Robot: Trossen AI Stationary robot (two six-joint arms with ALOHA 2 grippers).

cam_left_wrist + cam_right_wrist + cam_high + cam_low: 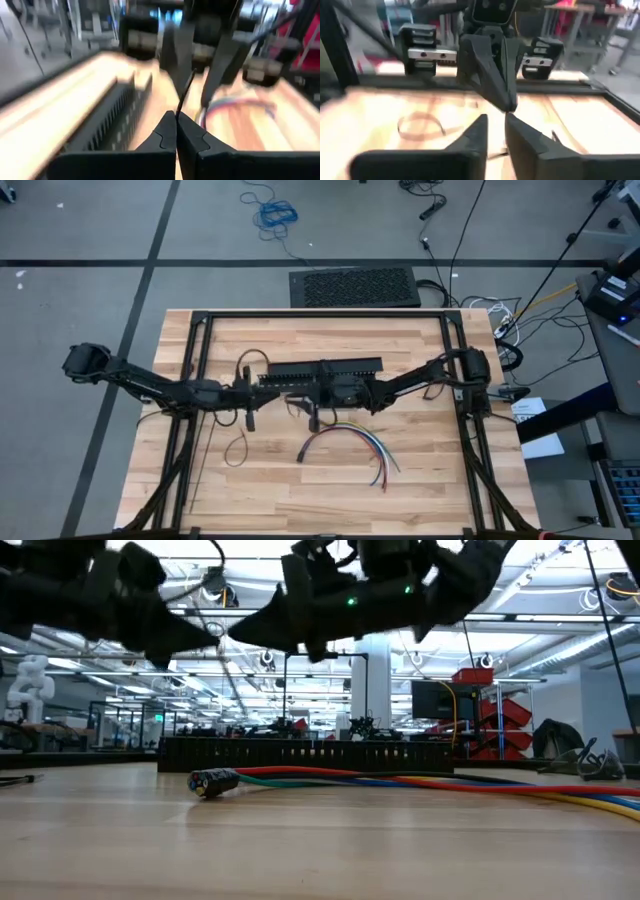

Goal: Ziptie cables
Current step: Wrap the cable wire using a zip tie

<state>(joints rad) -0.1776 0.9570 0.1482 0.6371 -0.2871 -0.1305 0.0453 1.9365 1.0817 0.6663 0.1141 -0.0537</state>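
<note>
No readable writing or brand shows on anything, and both arms reach level toward mid-table, meeting tip to tip above the wood. The left gripper (176,131) is clenched on a ziptie (186,92) rising from its tips, seen best in the left wrist view, while the right wrist view alone shows the right gripper (496,125) slightly parted, gripping nothing visible. The cables (345,442) lie at 6 o'clock of the grippers, and the low view best shows their bound black end (212,781).

Overhead, table-level and two facing wrist views, all sharing the table (420,470).
</note>
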